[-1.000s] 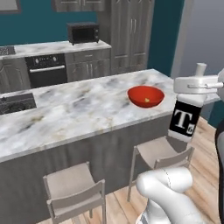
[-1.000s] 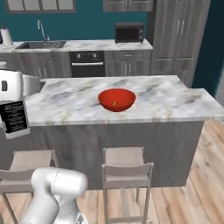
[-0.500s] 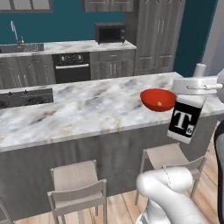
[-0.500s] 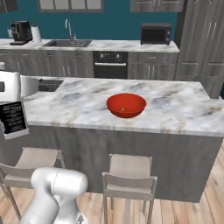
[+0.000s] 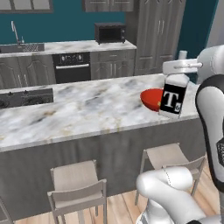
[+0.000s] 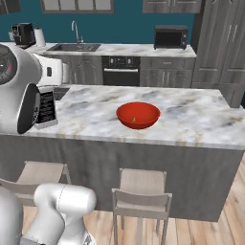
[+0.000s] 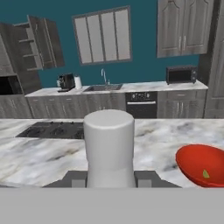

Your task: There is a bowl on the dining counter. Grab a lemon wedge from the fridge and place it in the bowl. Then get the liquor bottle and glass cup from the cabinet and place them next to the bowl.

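Note:
My gripper (image 5: 181, 66) is shut on the neck of the liquor bottle (image 5: 173, 99), a pale bottle with a black label and a white "T". It hangs upright over the near edge of the dining counter (image 5: 87, 109). Just behind the bottle, the red bowl (image 5: 150, 98) stands on the counter. From the right base view, the bowl (image 6: 138, 115) is mid-counter with a small yellow lemon wedge (image 6: 134, 119) inside, and the bottle (image 6: 46, 108) hangs well to its left. In the hand view, the bottle's top (image 7: 109, 144) rises between the fingertips, with the bowl (image 7: 202, 164) at lower right. The glass cup is out of view.
Pale stools (image 5: 78, 186) (image 6: 141, 189) stand along the counter's near side. A black cooktop (image 5: 26, 97) is set into its left end. Behind are the oven (image 6: 120, 69), a microwave (image 5: 110, 33), a sink (image 6: 74, 46) and an open wall cabinet (image 7: 39, 46).
The base has driven, so the whole scene has shifted sideways, and the arm has moved so that the bowl now lies partly behind the bottle in the left base view. The bottle stays gripped.

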Motion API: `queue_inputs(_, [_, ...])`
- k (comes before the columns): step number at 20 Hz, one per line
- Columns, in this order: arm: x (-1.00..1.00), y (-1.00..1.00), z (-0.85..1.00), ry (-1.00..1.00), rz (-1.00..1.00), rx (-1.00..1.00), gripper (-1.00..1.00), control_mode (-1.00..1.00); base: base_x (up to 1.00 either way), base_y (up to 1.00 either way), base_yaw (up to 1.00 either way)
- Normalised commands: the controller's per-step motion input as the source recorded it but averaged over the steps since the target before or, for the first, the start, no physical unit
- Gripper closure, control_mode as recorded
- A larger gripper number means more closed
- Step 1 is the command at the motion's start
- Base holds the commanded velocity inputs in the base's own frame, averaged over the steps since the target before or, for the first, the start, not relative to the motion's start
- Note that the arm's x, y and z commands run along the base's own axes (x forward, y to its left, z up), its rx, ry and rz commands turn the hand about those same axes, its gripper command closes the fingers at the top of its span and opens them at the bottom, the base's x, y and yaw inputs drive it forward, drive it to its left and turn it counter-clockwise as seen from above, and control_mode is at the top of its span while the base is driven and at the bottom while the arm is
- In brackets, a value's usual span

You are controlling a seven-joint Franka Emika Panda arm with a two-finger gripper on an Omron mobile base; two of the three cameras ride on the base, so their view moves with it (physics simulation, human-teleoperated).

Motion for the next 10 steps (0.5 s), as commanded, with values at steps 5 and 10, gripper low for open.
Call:
queue_inputs(5, [1.00, -0.01, -0.10, 0.00, 0.00, -0.05, 1.00, -1.00, 0.00, 0.00, 0.00])
queue_inputs(10, [0.94, -0.48, 0.00, 0.00, 0.00, -0.03, 1.00, -1.00, 0.00, 0.00, 0.00])
